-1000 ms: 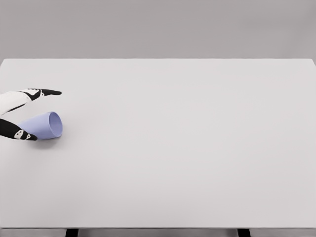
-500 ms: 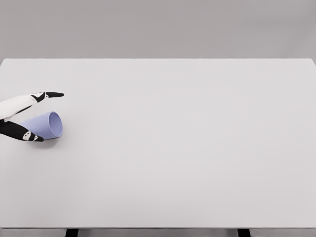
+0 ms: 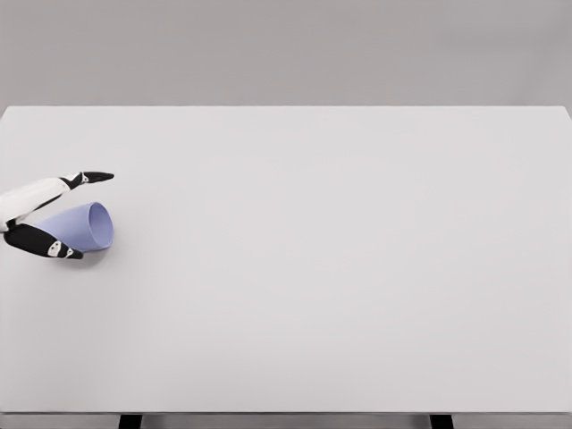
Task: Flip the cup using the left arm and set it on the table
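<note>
A pale lilac cup (image 3: 83, 227) lies on its side near the left edge of the white table (image 3: 322, 259), its open mouth facing right. My left hand (image 3: 79, 214) comes in from the left edge and straddles the cup. One finger (image 3: 89, 178) reaches out above the cup and the thumb (image 3: 55, 249) lies along its near side. The fingers are spread around the cup without closing on it. My right arm does not show in the head view.
The table's front edge runs along the bottom of the picture, with two dark legs (image 3: 130, 421) showing below it. A plain grey wall stands behind the table.
The upper finger has dropped lower and closer to the cup, and the thumb has slid further right along the cup's near side. The cup has not moved.
</note>
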Tool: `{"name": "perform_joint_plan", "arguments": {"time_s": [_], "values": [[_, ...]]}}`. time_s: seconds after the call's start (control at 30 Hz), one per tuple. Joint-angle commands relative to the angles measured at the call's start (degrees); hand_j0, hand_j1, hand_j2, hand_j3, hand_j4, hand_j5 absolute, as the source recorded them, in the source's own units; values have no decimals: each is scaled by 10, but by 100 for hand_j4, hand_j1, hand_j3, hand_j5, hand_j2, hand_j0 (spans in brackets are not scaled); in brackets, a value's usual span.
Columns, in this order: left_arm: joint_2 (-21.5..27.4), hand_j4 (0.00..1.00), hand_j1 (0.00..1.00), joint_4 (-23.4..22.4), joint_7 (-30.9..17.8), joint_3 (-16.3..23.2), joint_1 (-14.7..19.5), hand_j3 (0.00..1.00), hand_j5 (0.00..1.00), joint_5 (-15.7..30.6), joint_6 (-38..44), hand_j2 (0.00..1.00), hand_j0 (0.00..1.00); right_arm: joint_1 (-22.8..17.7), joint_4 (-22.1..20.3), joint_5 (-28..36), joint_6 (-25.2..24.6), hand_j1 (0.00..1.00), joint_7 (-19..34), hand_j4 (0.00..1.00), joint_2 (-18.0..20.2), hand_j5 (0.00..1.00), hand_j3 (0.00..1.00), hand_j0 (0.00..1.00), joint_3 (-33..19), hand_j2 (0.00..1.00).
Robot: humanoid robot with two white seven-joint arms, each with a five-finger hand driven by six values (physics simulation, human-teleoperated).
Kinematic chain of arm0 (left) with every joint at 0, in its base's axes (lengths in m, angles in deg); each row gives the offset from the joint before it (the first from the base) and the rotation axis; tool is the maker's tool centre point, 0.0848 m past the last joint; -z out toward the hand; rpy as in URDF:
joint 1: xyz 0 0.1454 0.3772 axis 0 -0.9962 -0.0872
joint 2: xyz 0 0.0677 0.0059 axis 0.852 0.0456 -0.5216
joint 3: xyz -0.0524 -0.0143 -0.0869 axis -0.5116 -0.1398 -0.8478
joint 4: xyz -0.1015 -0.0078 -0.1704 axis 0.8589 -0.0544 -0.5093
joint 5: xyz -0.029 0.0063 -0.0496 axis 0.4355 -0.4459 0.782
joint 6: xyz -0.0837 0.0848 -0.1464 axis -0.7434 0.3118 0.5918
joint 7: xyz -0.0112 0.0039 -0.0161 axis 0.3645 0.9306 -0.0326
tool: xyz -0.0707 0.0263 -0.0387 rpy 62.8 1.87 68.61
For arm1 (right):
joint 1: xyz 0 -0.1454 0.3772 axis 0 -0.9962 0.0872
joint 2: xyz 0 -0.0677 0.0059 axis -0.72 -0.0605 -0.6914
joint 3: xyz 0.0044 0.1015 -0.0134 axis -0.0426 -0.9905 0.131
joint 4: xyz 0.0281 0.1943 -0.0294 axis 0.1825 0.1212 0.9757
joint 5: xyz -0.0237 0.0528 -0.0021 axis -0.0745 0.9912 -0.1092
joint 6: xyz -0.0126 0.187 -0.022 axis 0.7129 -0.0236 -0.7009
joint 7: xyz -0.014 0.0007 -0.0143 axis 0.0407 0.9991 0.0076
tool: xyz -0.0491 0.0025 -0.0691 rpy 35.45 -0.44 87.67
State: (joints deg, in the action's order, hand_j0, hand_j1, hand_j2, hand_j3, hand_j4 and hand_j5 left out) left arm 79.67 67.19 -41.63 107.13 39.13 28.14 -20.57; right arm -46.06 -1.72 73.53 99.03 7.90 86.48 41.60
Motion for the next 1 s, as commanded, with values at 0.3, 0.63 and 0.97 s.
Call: {"name": "perform_joint_plan", "arguments": {"time_s": [0.3,0.63,0.97], "values": [[-24,100,100,-24,0,1,0,100,100,-7,13,100,100,0,0,0,0,100,0,100,0,100,100,100,0,100],[-61,100,100,-58,0,1,2,100,100,-24,13,100,100,0,0,0,0,100,0,100,0,100,100,100,0,100],[-65,100,100,-65,0,7,2,100,100,-28,26,100,100,0,0,0,0,100,0,100,0,100,100,100,0,100]]}}
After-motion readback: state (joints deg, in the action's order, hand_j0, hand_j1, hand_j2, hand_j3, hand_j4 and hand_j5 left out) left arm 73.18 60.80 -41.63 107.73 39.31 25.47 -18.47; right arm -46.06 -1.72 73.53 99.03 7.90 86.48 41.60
